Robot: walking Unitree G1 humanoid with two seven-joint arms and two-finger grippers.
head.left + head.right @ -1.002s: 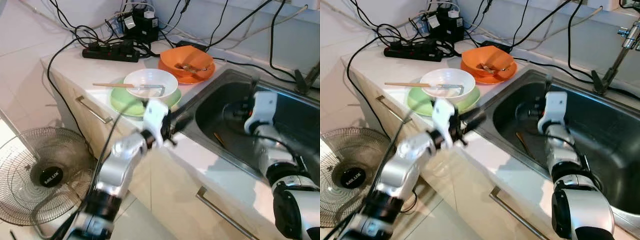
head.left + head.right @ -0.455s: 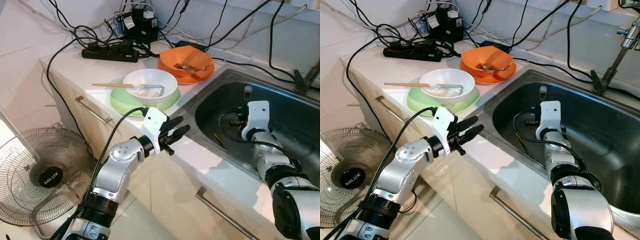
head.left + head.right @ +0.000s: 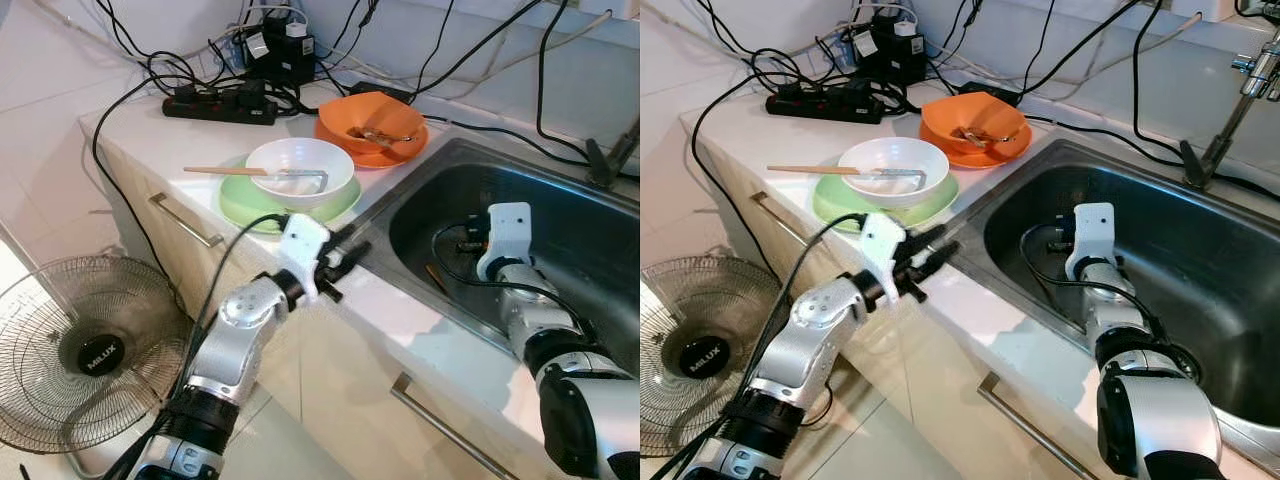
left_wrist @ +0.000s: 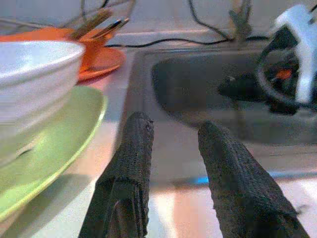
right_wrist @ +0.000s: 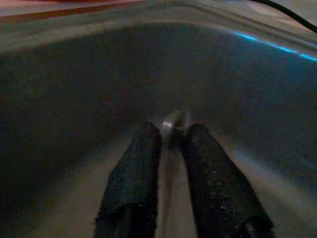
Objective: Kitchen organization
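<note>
Both grippers moved: left gripper [image 4: 171, 148] (jaws apart) nearer plate [image 3: 245, 205]; right gripper [image 5: 168, 144], clamped on utensil [image 5: 171, 121], lower in sink [image 3: 590, 240].

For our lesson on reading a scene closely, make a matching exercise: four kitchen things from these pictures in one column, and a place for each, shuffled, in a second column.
Things
1. white bowl
2. orange bowl
3. black power strip
4. right gripper

Places
A. down inside the steel sink
B. on the green plate
C. at the back of the counter, among the cables
D. on the orange plate, beside the sink's rim

Pairs: 1-B, 2-D, 3-C, 4-A
</note>
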